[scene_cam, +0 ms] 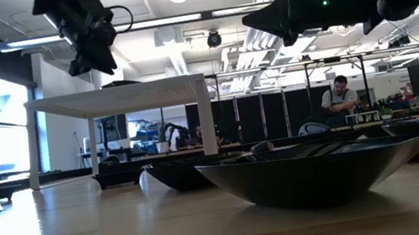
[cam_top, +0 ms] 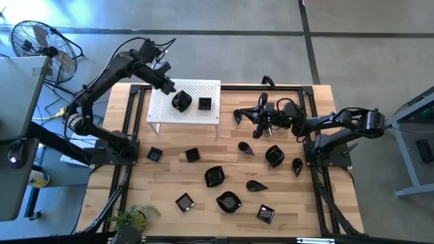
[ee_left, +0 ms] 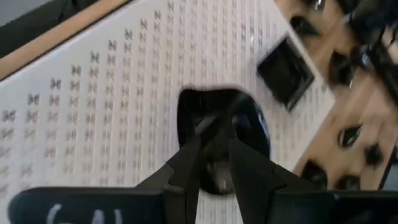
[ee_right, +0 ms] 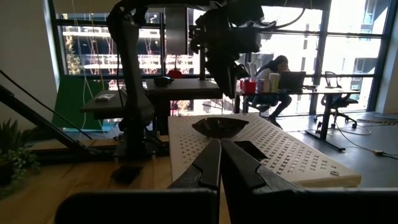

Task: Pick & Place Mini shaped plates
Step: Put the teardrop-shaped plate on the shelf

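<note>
A white perforated board (cam_top: 184,102) stands on legs at the table's far left. On it rest a rounded black plate (cam_top: 180,102) and a square one (cam_top: 205,104). My left gripper (cam_top: 168,87) hangs just above the rounded plate (ee_left: 249,121), fingers a little apart, touching nothing; the right wrist view shows it (ee_right: 225,68) clear of the plate (ee_right: 219,126). My right gripper (cam_top: 241,115) is shut and empty, held level above the table beside the board's right end. Several more mini shaped plates (cam_top: 229,201) lie on the wooden table.
Black frame rails (cam_top: 313,129) run along the table's sides. A fan (cam_top: 41,41) stands off the far left corner and a plant (cam_top: 132,218) at the near left. People sit in the room beyond (ee_right: 273,68).
</note>
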Action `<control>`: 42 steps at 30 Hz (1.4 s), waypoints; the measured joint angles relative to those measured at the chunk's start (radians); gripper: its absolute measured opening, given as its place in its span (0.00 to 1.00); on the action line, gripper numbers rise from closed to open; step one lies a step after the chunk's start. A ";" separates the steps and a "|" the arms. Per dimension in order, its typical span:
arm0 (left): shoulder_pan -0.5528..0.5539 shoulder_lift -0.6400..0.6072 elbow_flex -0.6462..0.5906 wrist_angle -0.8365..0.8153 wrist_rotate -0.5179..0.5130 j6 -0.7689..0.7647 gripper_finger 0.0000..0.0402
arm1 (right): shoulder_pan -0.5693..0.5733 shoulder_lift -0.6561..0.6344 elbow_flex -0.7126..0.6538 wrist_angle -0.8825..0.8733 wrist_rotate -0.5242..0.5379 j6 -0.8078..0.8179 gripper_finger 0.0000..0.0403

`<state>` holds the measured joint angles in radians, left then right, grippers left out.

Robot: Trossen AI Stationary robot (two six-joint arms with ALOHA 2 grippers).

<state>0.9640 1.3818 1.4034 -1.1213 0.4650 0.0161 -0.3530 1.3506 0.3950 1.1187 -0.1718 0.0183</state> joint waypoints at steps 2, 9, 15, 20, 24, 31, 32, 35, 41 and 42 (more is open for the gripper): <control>-0.024 -0.018 0.008 -0.030 -0.051 0.045 0.18 | 0.000 0.000 0.000 0.000 0.000 0.000 0.00; -0.234 -0.126 0.010 0.039 -0.230 0.066 0.02 | 0.000 0.000 0.000 0.000 -0.003 0.000 0.00; -0.487 -0.258 -0.117 0.205 -0.397 -0.046 0.01 | 0.000 0.000 0.000 0.000 -0.003 0.000 0.00; -0.690 -0.375 -0.360 0.388 -0.481 -0.181 0.01 | 0.000 0.000 0.000 -0.005 -0.003 0.000 0.00; -0.825 -0.412 -0.523 0.533 -0.490 -0.245 0.01 | 0.000 0.000 0.000 -0.007 -0.003 0.000 0.00; -1.020 -0.400 -0.677 0.807 -0.640 -0.285 0.01 | 0.000 0.000 0.000 -0.044 -0.007 0.033 0.00; -1.044 -0.397 -0.711 0.888 -0.664 -0.277 0.01 | 0.001 0.000 0.001 -0.045 0.006 0.043 0.00; -1.095 -0.398 -0.822 1.165 -0.685 -0.248 0.00 | 0.007 -0.007 0.021 -0.128 0.026 0.073 0.00; -1.129 -0.366 -1.030 1.609 -0.694 -0.229 0.00 | 0.110 -0.057 0.155 -0.767 0.211 0.118 0.00; -1.128 -0.366 -1.054 1.661 -0.693 -0.230 0.00 | 0.128 -0.060 0.183 -0.888 0.234 0.143 0.00</control>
<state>-0.1644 1.0156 0.3497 0.5401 -0.2283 -0.2136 -0.2246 1.2908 0.5781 0.2302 0.0624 0.1617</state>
